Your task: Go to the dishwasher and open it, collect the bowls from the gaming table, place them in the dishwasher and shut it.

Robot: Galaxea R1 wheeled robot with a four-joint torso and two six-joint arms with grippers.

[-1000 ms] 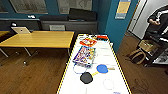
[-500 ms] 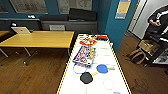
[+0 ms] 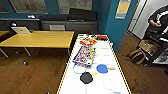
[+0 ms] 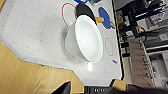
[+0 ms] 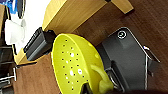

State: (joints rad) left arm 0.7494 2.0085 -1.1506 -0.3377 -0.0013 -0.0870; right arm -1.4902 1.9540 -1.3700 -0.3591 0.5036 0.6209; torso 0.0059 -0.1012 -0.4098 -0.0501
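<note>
The gaming table [image 3: 112, 62], long with a white top and yellow edges, runs away from me in the head view. A yellow-green bowl [image 5: 72, 62] with small holes hangs over the wooden floor beside the table's edge, and my right gripper [image 5: 98, 88] is shut on its rim. A white dish [image 4: 86, 37] shows large and tilted over the near end of the table top [image 4: 32, 32], close to my left gripper [image 4: 75, 88]. A blue paddle [image 3: 102, 68] and a black paddle [image 3: 86, 77] lie flat further along. The dishwasher is out of view.
A colourful box [image 3: 85, 55] and red items [image 3: 88, 41] lie on the far half of the table. A wooden desk [image 3: 40, 38] with a laptop [image 3: 21, 30] stands left. A person [image 3: 157, 20], a rig and a bag [image 3: 136, 56] are right, beyond a teal pillar [image 3: 117, 25].
</note>
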